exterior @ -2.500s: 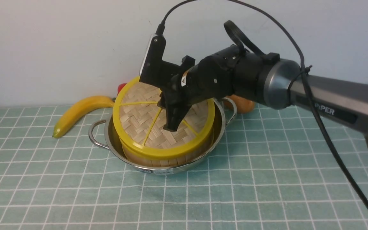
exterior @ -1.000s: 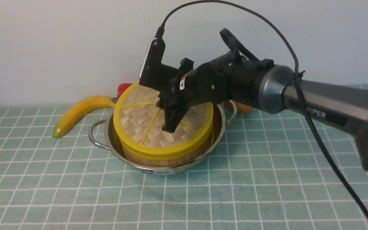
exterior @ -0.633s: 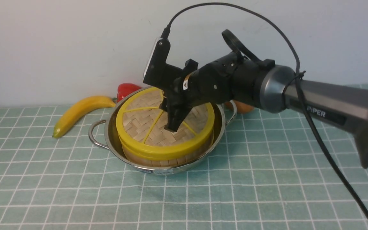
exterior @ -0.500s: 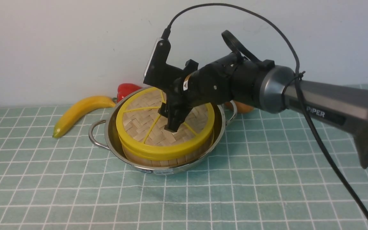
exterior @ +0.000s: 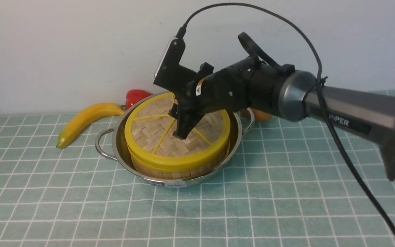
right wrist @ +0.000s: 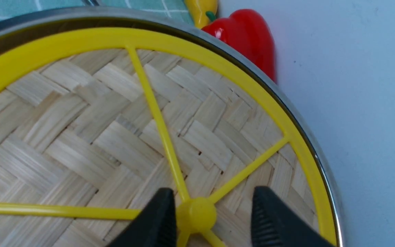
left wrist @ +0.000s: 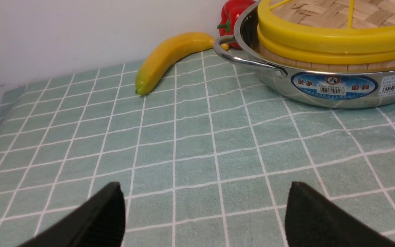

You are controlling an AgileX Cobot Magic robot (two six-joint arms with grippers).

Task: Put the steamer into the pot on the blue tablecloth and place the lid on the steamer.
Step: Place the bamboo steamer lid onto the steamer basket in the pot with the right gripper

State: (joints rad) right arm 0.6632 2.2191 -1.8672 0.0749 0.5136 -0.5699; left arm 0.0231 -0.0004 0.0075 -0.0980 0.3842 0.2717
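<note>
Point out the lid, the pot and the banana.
lid [exterior: 151, 132]: front view, woven top.
pot [left wrist: 321, 94]: left wrist view, steel outer wall.
banana [exterior: 84, 118]: front view, middle of its body.

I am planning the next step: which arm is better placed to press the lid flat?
Right. The right end effector straddles the hub of the lid, jaws apart; the left end effector hangs open over the tablecloth, beside the pot.
</note>
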